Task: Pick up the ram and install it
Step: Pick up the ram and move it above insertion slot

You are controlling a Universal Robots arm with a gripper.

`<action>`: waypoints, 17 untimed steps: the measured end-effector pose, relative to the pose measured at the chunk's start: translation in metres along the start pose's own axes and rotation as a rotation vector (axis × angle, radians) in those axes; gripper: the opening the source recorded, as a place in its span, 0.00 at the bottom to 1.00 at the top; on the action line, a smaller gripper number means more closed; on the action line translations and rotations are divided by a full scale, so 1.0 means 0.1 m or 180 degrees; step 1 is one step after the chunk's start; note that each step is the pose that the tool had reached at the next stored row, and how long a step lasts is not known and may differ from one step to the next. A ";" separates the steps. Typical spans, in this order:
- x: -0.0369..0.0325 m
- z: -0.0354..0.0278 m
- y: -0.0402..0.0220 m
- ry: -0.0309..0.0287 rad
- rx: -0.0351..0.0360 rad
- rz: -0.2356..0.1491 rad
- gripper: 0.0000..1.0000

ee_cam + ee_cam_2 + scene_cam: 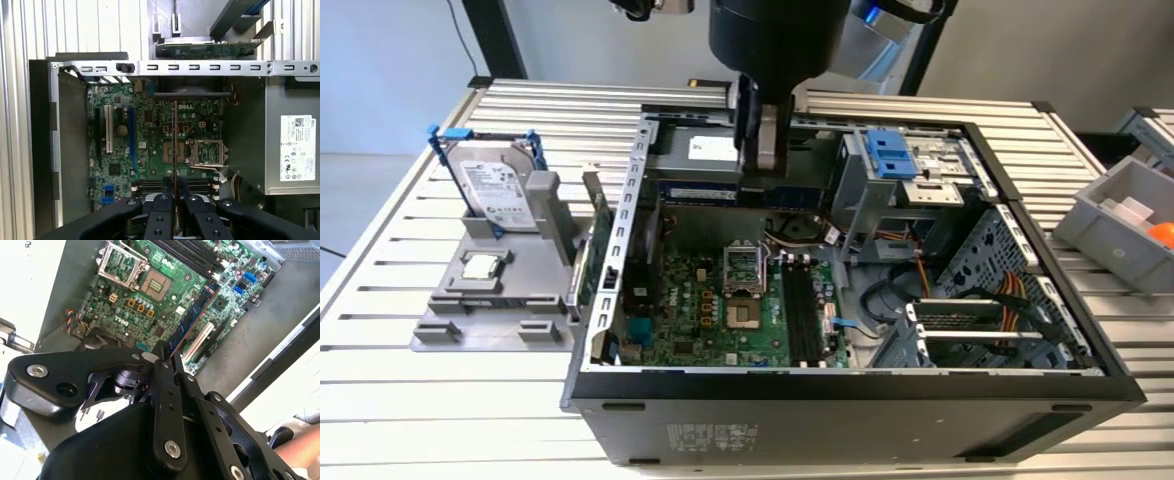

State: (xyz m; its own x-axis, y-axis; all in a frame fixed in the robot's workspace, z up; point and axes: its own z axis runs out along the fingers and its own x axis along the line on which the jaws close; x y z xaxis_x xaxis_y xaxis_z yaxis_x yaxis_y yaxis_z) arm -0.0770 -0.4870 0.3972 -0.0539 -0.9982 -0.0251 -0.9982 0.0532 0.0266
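Slatted metal table [400, 400], open computer case [854, 410], end effector [174, 197] clamped on thin ram [174, 145], edge-on above motherboard [120, 165]

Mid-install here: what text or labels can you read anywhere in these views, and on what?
Power supply label: print too small to read.
Hard drive label: too small to read.
Motherboard: white maker's logo; other markings too small.
Case wall print: blurred.
No text readable on the ram gripped in the hand.

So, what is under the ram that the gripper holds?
Under the ram lies the motherboard inside the open case, with its open processor socket. The memory slots show partly; the gripper covers their middle.
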 end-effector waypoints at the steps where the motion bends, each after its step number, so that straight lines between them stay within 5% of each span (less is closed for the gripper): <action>1: -0.001 0.002 -0.006 0.0000 0.0000 0.0025 0.00; 7: -0.020 0.012 -0.071 -0.0003 0.0003 0.0127 0.00; 17: -0.081 0.012 -0.361 -0.0002 -0.0007 0.0132 0.00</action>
State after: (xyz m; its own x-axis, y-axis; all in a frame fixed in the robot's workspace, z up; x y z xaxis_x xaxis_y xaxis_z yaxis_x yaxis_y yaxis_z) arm -0.0406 -0.4808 0.3953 -0.0951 -0.9952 -0.0246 -0.9951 0.0944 0.0297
